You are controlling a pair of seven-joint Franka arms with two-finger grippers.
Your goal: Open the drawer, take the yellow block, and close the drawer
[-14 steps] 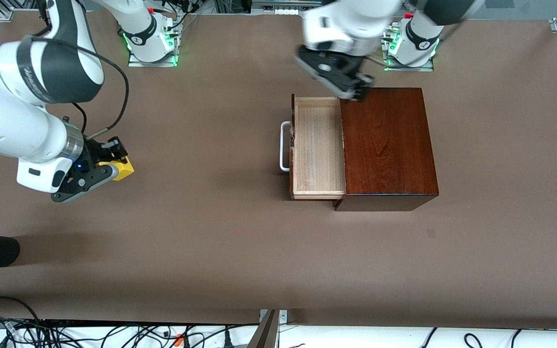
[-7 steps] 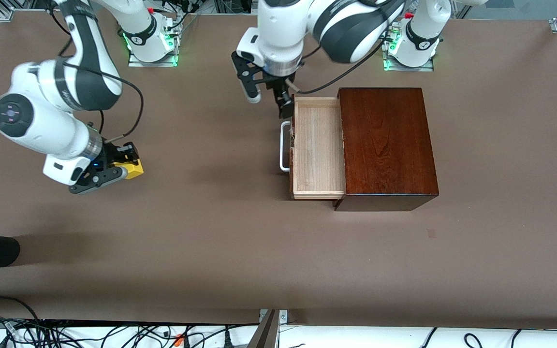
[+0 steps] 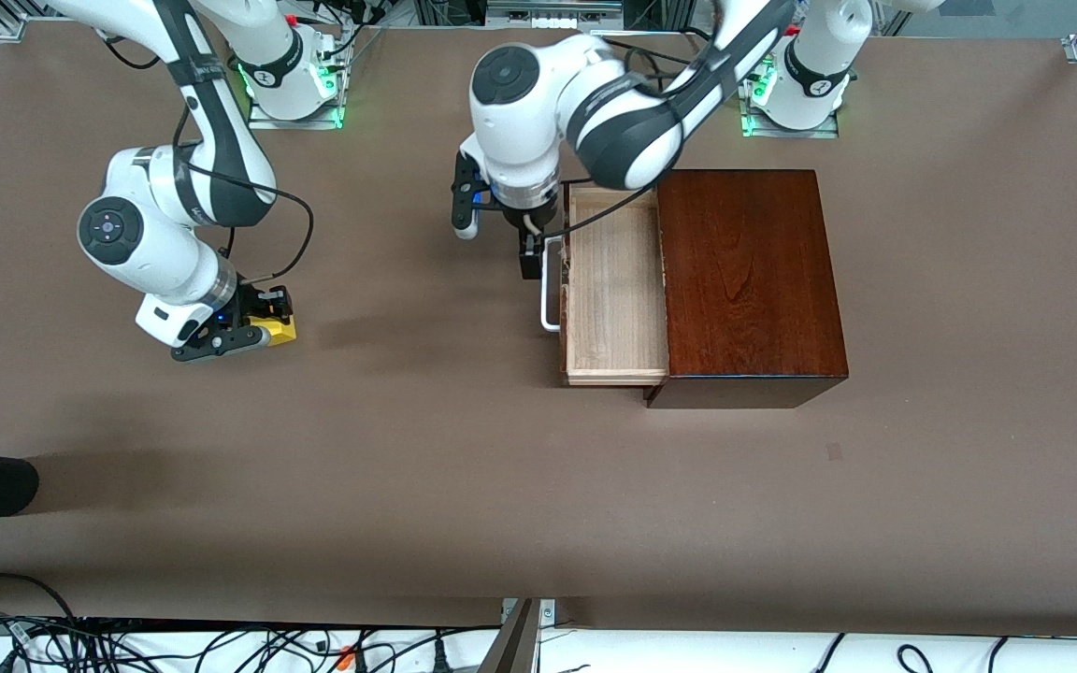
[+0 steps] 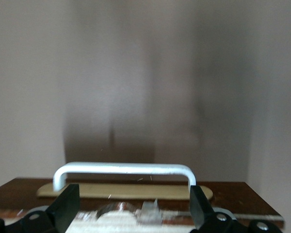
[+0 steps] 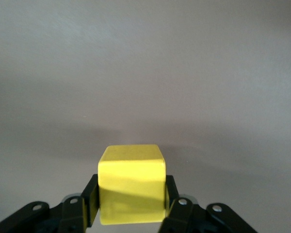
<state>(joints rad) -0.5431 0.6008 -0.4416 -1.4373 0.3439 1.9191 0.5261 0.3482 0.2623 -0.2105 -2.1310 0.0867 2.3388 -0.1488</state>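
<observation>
Here the right gripper (image 3: 258, 322) is hanging over the bare table toward the right arm's end, its fingers (image 5: 89, 206) clamping the yellow block (image 3: 275, 329) from both sides — in the right wrist view the cube is sitting squarely between the pads. The block is thus out of the drawer (image 3: 615, 285), well apart from it. Moving across, the left gripper (image 3: 499, 234) is hovering just in front of the drawer, fingers spread wide and holding nothing; one fingertip is sitting right beside the white bar handle (image 3: 551, 284), near the handle's end that lies farther from the front camera. In the left wrist view the handle (image 4: 123, 171) is lying across the gap, its long axis running from one finger to the other. The drawer is standing pulled out of the dark wooden box (image 3: 749, 285), its tray bare. Closing it looks like the step in hand — and the left arm is by far the nearer, needing only to push the front toward the box.
</observation>
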